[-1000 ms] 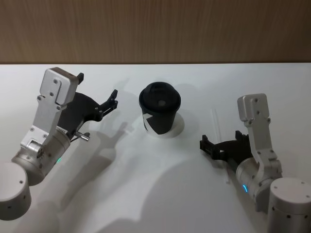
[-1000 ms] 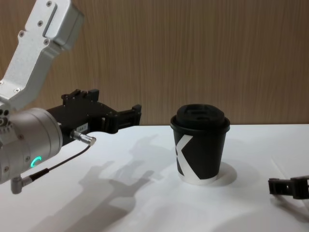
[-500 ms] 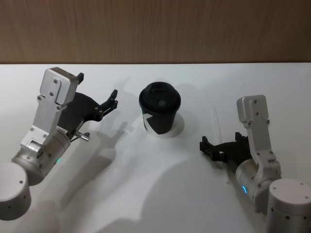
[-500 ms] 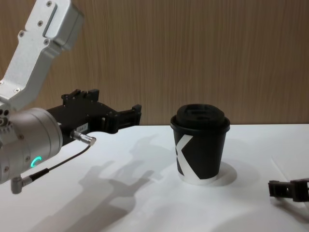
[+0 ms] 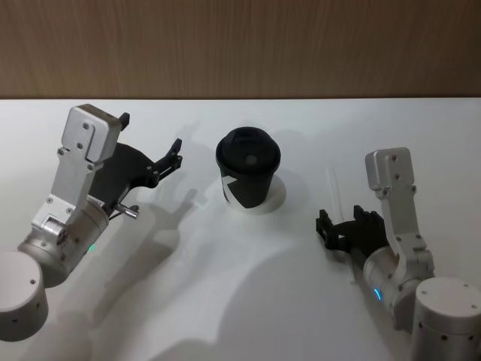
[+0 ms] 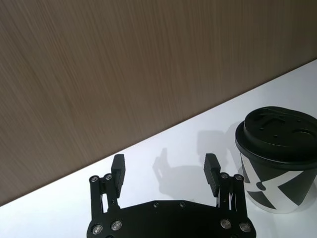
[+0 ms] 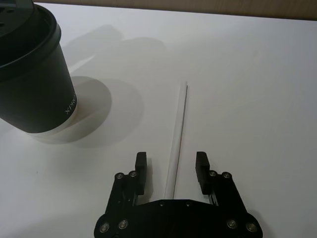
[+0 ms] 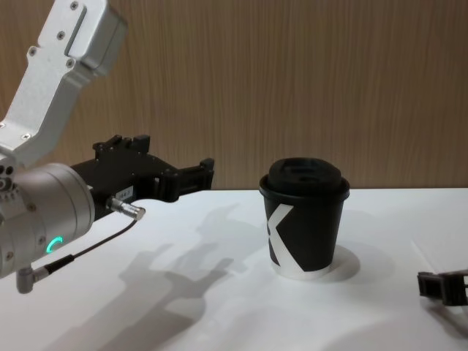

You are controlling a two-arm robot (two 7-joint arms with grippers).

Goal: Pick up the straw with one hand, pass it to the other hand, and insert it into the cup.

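R gripper [image 7: 171, 158] nearer: straw [image 7: 178, 131] flat R of cup [image 7: 30, 74], lengthwise btwn its open, empty jaws; L gripper [image 6: 164, 161] open, idle L of cup.

The straw [image 7: 177, 134], a thin straight white tube, lay flat on the tabletop [image 5: 248, 286], right of the cup [image 5: 248, 169] and running near to far. Its near part sat between the spread fingers of the right pincer [image 7: 171, 157], touching neither. The black, dome-lidded cup with its white K stood upright, centre.

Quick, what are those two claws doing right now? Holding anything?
Left gripper: open, holding nothing.
Right gripper: open, lined up over the straw, which runs between its fingers, not gripped.
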